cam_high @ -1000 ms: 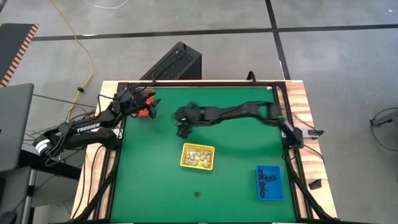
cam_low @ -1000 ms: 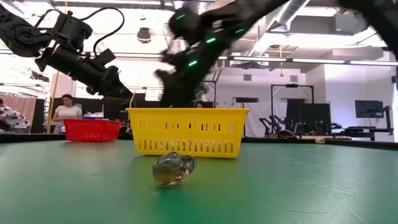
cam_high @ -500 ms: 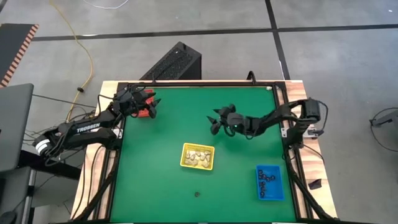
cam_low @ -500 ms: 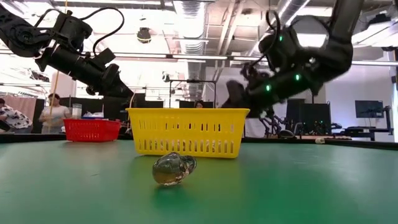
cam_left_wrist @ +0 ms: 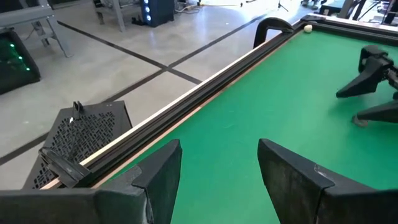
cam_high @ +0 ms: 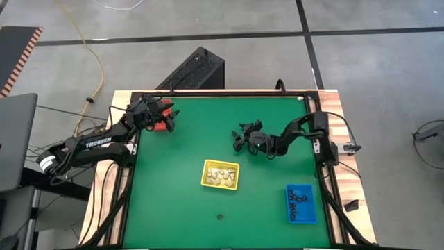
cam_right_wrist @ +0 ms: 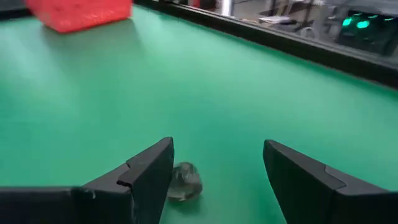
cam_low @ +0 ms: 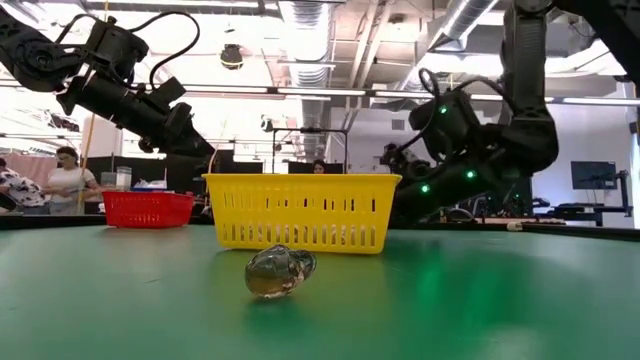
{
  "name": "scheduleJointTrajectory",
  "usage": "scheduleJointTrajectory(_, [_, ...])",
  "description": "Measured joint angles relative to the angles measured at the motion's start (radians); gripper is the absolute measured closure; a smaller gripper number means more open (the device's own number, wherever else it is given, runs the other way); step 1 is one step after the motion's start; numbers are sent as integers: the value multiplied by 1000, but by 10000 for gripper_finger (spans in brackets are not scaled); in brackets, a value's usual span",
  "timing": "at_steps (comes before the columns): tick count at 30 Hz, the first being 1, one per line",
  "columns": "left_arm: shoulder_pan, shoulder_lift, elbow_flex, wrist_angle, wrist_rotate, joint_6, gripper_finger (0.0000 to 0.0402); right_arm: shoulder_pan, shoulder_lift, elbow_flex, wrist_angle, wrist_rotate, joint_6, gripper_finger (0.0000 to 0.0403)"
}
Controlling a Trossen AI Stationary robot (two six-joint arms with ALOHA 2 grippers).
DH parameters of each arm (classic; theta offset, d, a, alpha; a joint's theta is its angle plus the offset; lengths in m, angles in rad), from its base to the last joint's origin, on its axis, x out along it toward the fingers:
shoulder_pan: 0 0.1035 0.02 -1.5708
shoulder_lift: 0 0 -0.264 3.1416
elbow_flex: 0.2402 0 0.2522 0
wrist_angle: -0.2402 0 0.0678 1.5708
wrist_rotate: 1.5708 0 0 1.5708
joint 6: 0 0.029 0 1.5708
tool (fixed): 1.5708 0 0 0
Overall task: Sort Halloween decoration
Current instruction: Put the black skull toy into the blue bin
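Three trays and two arms on one counter [cam_high: 180, 160]

One red tray [cam_high: 162, 117], one yellow tray [cam_high: 220, 174], one blue tray [cam_high: 300, 204]; one loose trinket [cam_high: 220, 216] at 6 o'clock.

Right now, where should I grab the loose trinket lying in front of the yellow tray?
Come straight down and pinch the trinket across its rounded middle. It lies low and alone on the table, apart from the yellow tray, so there is room either side; it may roll.
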Motion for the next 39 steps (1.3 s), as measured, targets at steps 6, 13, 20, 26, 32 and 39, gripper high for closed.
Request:
scheduleJointTrajectory(6, [0, 0, 0, 0, -3, 6, 198, -8, 35, 25, -46, -89, 3, 121])
scheduleJointTrajectory(13, [0, 0, 0, 0, -2, 7, 198, -13, 17, 42, -124, -89, 7, 121])
scheduleJointTrajectory(20, [0, 0, 0, 0, -2, 8, 198, -13, 17, 43, -136, -92, 21, 132])
scheduleJointTrajectory(26, [0, 0, 0, -1, -1, 7, 198, -13, 18, 44, -155, -91, 45, 229])
scheduleJointTrajectory(32, [0, 0, 0, -1, 0, 7, 198, 3, -19, 42, -191, -93, 47, 334])
scheduleJointTrajectory(39, [0, 0, 0, -1, 0, 7, 198, 33, -267, 40, -351, -132, 17, 334])
